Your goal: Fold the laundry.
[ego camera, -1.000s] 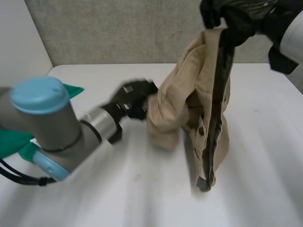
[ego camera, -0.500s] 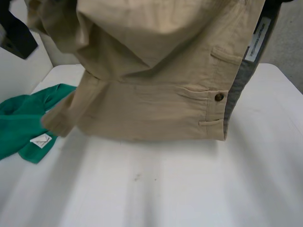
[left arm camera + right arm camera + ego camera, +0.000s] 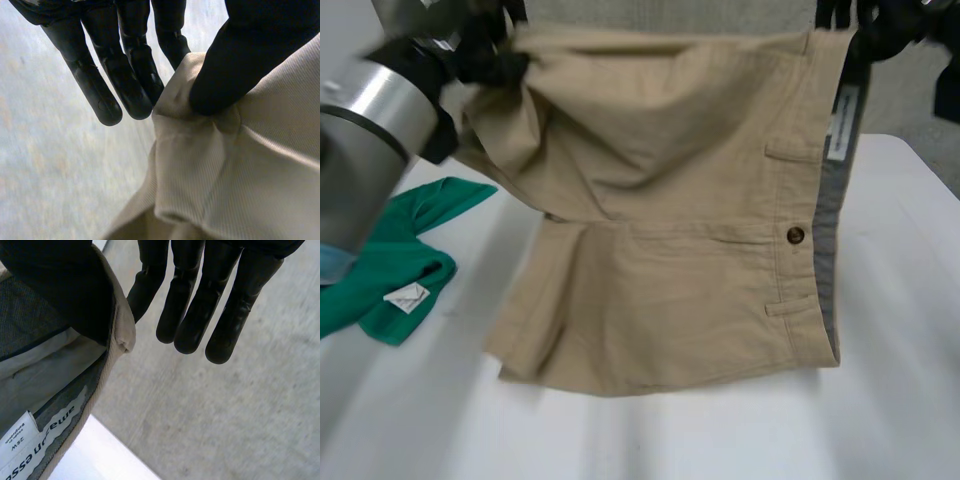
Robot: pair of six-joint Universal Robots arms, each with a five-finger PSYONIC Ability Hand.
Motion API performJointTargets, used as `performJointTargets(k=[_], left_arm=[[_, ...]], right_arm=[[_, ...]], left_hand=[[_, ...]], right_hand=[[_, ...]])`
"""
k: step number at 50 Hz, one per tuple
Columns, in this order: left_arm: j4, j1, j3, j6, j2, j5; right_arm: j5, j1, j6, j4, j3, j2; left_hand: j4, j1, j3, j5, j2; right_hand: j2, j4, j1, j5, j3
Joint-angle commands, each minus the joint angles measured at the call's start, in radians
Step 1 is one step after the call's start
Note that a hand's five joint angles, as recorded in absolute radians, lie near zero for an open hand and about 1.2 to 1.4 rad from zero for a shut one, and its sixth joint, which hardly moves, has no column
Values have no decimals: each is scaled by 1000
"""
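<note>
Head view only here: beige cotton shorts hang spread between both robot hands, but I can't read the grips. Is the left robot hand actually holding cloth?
Observer: Yes; the left robot hand pinches a fold of the beige cotton shorts between thumb and fingers.
Reviewer: And the right?
Observer: The right robot hand pinches the waistband corner with its thumb; its fingertips reach straight past it.
Reviewer: That white label?
Observer: The white label partly reads "amazon esse".
</note>
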Motion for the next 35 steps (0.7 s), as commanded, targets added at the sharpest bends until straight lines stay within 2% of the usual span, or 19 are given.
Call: performJointTargets(k=[1,3,5,6,7,8,9,10,13,17,21,26,29,33,35], left_arm=[[62,-6,132,174,-282,20],[113,-7,174,213,-357,15],[144,-7,206,223,-397,6],[154,-7,224,224,-416,3],[169,-10,256,226,-448,-11],[177,-12,270,227,-462,-18],[183,-13,280,227,-471,-29],[186,-15,286,227,-477,-37],[191,-18,292,229,-474,-64],[191,-32,242,229,-404,-71],[198,-33,113,232,-284,-61],[195,-39,-85,238,-131,-57],[191,-50,-160,243,-84,-57],[191,-81,-262,258,-31,-57],[192,-101,-315,276,-14,-58]], right_arm=[[15,8,-2,-119,-120,266],[51,8,-4,-182,-157,344],[86,8,-5,-231,-172,388],[127,9,-10,-285,-184,425],[152,9,-11,-308,-191,442],[170,14,-16,-328,-195,458],[190,17,-22,-342,-203,470],[227,27,-39,-347,-215,490],[261,41,-73,-321,-226,498],[292,47,-138,-194,-226,458],[305,47,-241,-35,-218,392],[365,46,-436,159,-176,305],[371,37,-567,224,-134,277],[384,37,-672,223,-105,281],[388,34,-679,221,-105,289]], left_hand=[[198,259,200,244,201],[131,193,134,177,134],[-225,-164,-223,-180,-222],[-483,-422,-481,-437,-480],[-936,-875,-934,-890,-933],[-1024,-962,-1021,-978,-1021],[-1024,-962,-1021,-978,-1021],[-1024,-962,-1021,-978,-1021],[-1024,-962,-1021,-978,-1021],[-1024,-962,-1021,-978,-1021],[-1024,-962,-1021,-978,-1021],[-1024,-962,-1021,-978,-1021],[-1020,-959,-1018,-974,-1017],[-1023,-962,-1020,-977,-1020],[-1017,-956,-1015,-971,-1014]], right_hand=[[219,209,404,237,217],[219,209,404,237,217],[219,209,404,237,217],[219,209,404,237,217],[130,120,314,148,127],[-275,-285,-90,-257,-277],[-782,-792,-597,-764,-784],[-1003,-1013,-818,-985,-1005],[-1003,-1013,-818,-985,-1005],[-1003,-1013,-818,-985,-1005],[-1003,-1013,-818,-985,-1005],[-1003,-1013,-818,-985,-1005],[-1003,-1013,-818,-985,-1005],[-1003,-1013,-818,-985,-1005],[-1003,-1013,-818,-985,-1005]])
